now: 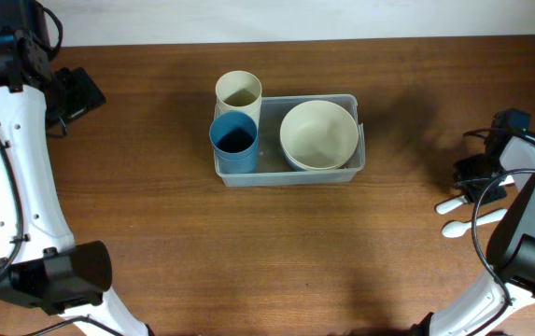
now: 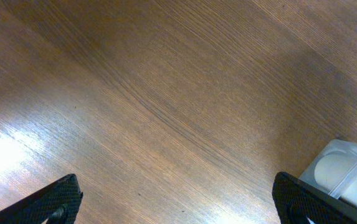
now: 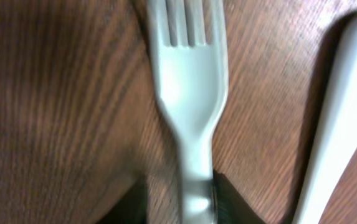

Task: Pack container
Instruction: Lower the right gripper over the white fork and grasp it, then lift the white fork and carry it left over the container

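The clear plastic container (image 1: 356, 171) sits at the table's middle. It holds a cream bowl (image 1: 318, 134) on the right and a blue cup (image 1: 234, 142) at the front left. A cream cup (image 1: 238, 91) stands at its back left corner. My right gripper (image 1: 479, 187) is low over a white fork (image 3: 187, 81) at the far right. Its fingers (image 3: 179, 200) straddle the fork's handle: the right finger touches it, the left has a small gap. My left gripper (image 2: 175, 202) is wide open and empty over bare wood at the far left (image 1: 78, 93).
A second white utensil (image 3: 340, 112) lies right beside the fork; in the overhead view it lies nearer the front edge (image 1: 463, 227). A corner of the container (image 2: 346, 168) shows at the left wrist view's right edge. The table's back edge runs behind the cups.
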Tool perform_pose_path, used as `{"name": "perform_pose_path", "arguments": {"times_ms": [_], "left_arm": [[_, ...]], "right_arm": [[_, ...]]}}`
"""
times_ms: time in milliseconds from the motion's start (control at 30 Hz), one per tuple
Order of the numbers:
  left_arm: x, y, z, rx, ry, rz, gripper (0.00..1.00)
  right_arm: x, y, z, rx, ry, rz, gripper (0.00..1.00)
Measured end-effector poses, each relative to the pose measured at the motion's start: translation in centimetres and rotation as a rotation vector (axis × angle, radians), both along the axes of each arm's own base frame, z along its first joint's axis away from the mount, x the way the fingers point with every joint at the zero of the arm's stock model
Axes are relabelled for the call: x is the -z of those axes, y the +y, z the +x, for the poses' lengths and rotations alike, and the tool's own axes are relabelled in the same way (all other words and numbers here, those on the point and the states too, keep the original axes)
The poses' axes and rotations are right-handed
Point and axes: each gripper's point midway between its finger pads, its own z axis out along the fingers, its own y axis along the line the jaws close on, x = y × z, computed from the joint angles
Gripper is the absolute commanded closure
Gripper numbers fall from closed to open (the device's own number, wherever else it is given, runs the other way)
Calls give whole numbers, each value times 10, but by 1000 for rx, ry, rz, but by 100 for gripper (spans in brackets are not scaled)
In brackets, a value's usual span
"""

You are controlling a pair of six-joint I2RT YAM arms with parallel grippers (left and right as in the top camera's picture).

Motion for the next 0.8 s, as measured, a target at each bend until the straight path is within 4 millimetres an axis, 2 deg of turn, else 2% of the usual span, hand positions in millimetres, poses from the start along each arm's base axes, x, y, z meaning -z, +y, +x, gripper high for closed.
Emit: {"name": "perform_pose_path", "arguments": {"times_ms": [67,167,567,667,733,800], "left_arm": [[0,0,0,0,0,0,0],[0,0,0,0,0,0,0],[0,0,0,0,0,0,0],[0,0,0,0,0,0,0],[0,0,0,0,0,0,1],[0,0,0,0,0,0,1]], "right_arm": [[0,1,-1,1,5,3,90],[0,1,-2,4,7,4,96],[-2,3,-5,-24,28,14,96],[-15,5,-3,-57,38,35,96],[-36,2,18,-102,-26,45,96],[-52,8,25,-144,-36,74,96]]}}
